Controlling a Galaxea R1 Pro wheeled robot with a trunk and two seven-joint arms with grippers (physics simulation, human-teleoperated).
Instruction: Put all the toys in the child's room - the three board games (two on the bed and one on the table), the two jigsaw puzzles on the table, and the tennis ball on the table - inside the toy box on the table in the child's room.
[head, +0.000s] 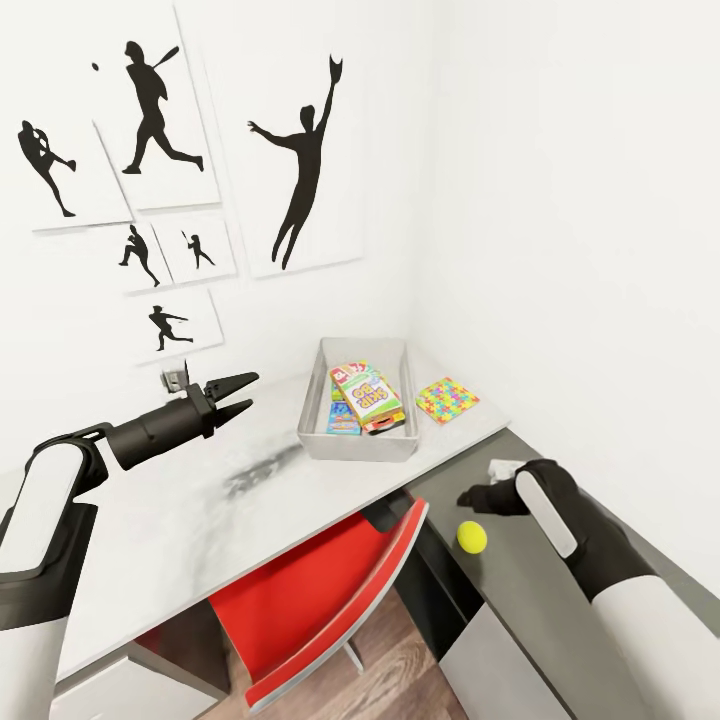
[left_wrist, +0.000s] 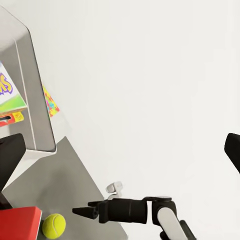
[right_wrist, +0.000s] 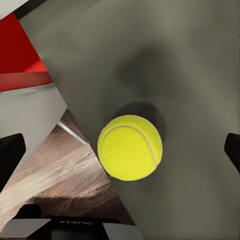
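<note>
Below, right gripper (right_wrist: 125, 150) wide open, empty, poised over tennis ball (right_wrist: 130, 147).

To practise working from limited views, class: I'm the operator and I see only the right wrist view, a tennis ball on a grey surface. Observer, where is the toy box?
Observer: In the head view, the toy box stands on the table's pale top near the wall corner, beyond and to the left of the tennis ball.
Operator: Is anything in it?
Observer: Yes, game boxes lie inside.
Operator: Which other toy is outside it?
Observer: One jigsaw puzzle lies flat on the table just to the right of the toy box.
</note>
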